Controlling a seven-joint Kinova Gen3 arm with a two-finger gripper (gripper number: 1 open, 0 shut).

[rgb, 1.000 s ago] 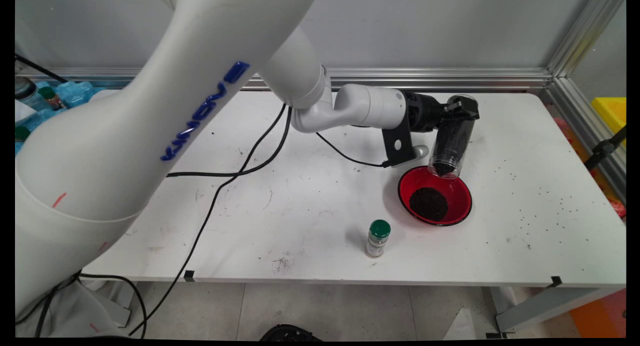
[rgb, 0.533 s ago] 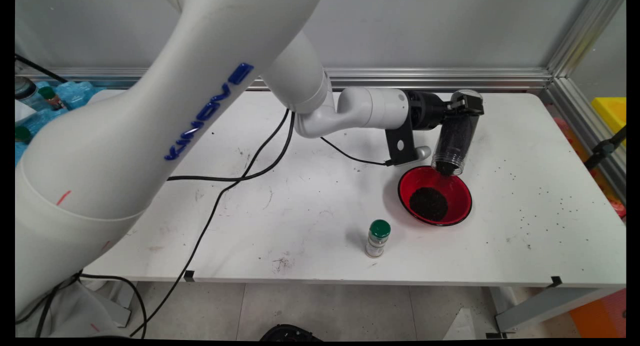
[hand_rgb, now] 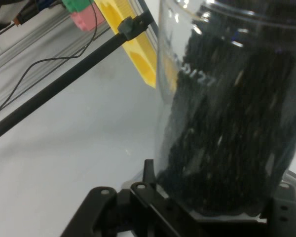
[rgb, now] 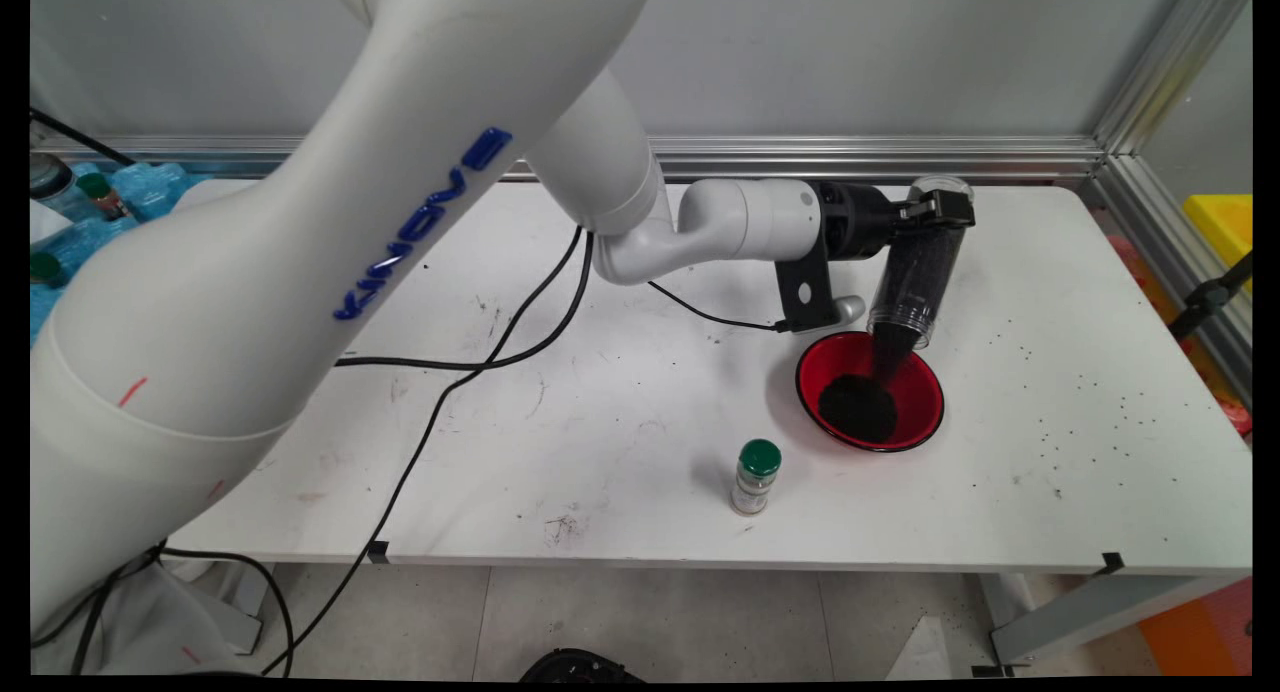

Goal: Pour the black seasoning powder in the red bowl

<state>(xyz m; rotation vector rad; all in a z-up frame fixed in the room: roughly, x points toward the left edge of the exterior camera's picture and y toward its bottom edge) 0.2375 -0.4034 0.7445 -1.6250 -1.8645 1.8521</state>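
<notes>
My gripper (rgb: 932, 212) is clamped around a clear plastic jar (rgb: 912, 277), gripping it near its closed base. Jar is tipped mouth-down, leaning a little so the base sits up and to the right and the open mouth points down and left. Jar is packed with dark granules (hand_rgb: 227, 123), black and coarse, like tea leaves or ground coffee; exact stuff not clear.

Mouth of the jar hangs just above the far rim of a red bowl (rgb: 921, 404). A dark stream of granules runs from the mouth down into the bowl. Inside the bowl, a black heap (rgb: 857, 408) sits left of centre and toward the near side. Bowl rests flat on the white table (rgb: 620, 452), right of the table's middle.

Hand view: jar fills the right side, its wall pressed between my fingers (hand_rgb: 153, 195); printed digits show faintly on the clear wall above the granules.

Near the bowl, toward the table's front edge and to its left, a small spice bottle (rgb: 755, 477) with a green cap stands upright, apart from the bowl. Loose dark specks (rgb: 1075, 412) are scattered over the table right of the bowl. Black cables (rgb: 480, 347) trail across the tabletop on the left.
</notes>
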